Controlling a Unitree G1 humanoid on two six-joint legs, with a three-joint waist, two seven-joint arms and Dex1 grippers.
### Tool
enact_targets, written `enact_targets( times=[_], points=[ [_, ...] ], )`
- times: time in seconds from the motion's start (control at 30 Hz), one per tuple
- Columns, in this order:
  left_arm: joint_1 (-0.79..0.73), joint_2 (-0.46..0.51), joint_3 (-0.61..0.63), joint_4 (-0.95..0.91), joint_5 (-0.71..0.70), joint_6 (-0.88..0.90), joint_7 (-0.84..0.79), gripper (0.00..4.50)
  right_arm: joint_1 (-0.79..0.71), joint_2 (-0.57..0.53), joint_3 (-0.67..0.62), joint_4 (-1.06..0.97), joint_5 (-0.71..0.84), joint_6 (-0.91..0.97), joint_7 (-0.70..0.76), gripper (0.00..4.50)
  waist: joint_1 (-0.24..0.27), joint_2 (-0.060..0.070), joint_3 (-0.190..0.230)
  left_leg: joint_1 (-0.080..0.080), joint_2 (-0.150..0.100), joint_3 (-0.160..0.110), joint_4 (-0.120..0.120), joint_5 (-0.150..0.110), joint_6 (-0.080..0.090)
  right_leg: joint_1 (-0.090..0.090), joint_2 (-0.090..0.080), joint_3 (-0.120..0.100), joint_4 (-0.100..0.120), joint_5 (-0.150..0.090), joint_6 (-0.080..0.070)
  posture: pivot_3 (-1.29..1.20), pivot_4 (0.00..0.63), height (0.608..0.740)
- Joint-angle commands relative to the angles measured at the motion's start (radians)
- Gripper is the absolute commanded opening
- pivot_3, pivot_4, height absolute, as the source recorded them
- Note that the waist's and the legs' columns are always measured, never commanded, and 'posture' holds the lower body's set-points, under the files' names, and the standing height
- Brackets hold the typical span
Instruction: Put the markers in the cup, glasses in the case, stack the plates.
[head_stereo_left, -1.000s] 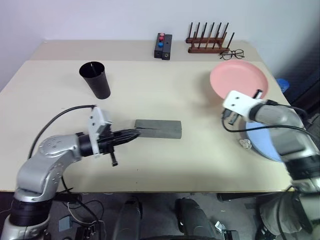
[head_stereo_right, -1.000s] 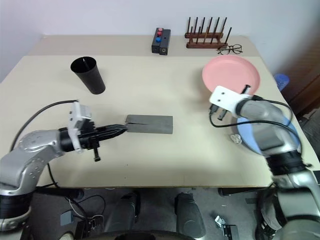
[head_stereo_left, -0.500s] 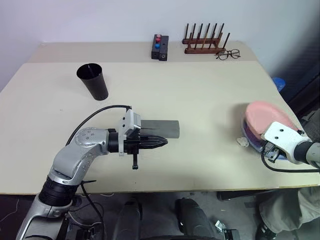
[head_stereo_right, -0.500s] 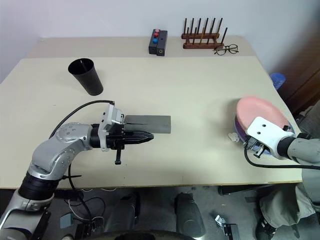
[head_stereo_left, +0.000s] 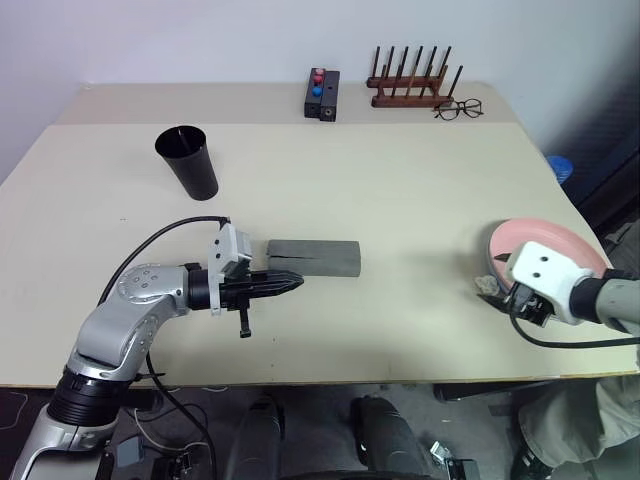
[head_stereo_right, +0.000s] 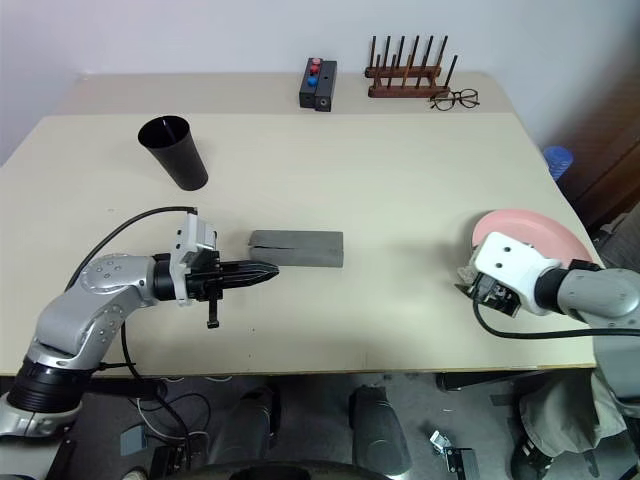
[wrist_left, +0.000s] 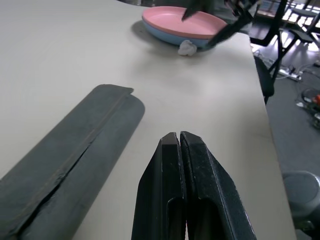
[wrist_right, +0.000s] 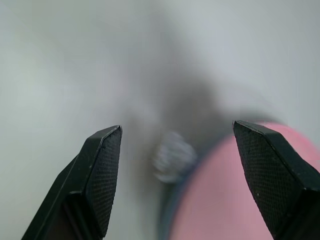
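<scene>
- Both arms are silver-grey metal with rounded joint housings and black bands.
- A white block sits at each wrist.
- A black cable loops from each forearm to its wrist.
- Left hand (head_stereo_left: 290, 284): two tapered black fingers.
- Right hand (wrist_right: 175, 165): black fingers (wrist_right: 100, 175) with finely textured pads.

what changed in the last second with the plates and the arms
The pink plate went from the far right of the table onto the blue plate at the near right edge. The right gripper let it go and now stands open. The left gripper stayed shut beside the closed grey case; the cup stayed put.
</scene>
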Motion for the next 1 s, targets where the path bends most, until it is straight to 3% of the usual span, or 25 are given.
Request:
enact_targets(
  times=[0.03, 0.27, 0.5, 0.77, 1.0],
  points=[
    [0.008, 0.015, 0.037, -0.049, -0.027, -0.007, -0.002, 0.00, -0.039, -0.010, 0.057, 0.050, -0.056, -0.058, -0.036, 3.58, -0.001, 0.000, 0.000, 0.000, 0.000, 0.000, 0.000, 0.000, 0.000, 0.000, 0.000, 0.000, 0.000, 0.000, 0.000, 0.00, 0.150, 0.738],
    [0.020, 0.026, 0.041, -0.079, -0.028, 0.009, 0.017, 0.00, -0.088, -0.038, 0.157, 0.156, -0.173, -0.160, -0.069, 3.58, -0.002, 0.000, 0.000, 0.000, 0.000, 0.000, 0.000, 0.000, 0.000, 0.000, 0.000, 0.000, 0.000, 0.000, 0.000, 0.00, 0.150, 0.738],
    [0.026, 0.029, 0.043, -0.100, -0.039, 0.027, 0.032, 0.00, -0.106, -0.054, 0.187, 0.173, -0.222, -0.200, -0.065, 0.12, -0.002, 0.000, 0.000, 0.000, 0.000, 0.000, 0.000, 0.000, 0.000, 0.000, 0.000, 0.000, 0.000, 0.000, 0.000, 0.00, 0.150, 0.738],
    [0.015, 0.031, 0.039, -0.098, -0.041, 0.037, 0.033, 0.00, -0.109, -0.057, 0.148, 0.141, -0.219, -0.220, -0.070, 0.05, -0.002, 0.000, 0.000, 0.000, 0.000, 0.000, 0.000, 0.000, 0.000, 0.000, 0.000, 0.000, 0.000, 0.000, 0.000, 0.00, 0.150, 0.738],
    [0.011, 0.023, 0.026, -0.077, -0.027, 0.016, 0.024, 0.00, -0.218, -0.065, 0.081, 0.074, -0.139, -0.127, -0.026, 0.05, -0.004, 0.000, 0.000, 0.000, 0.000, 0.000, 0.000, 0.000, 0.000, 0.000, 0.000, 0.000, 0.001, 0.000, 0.000, 0.00, 0.150, 0.738]
  ],
)
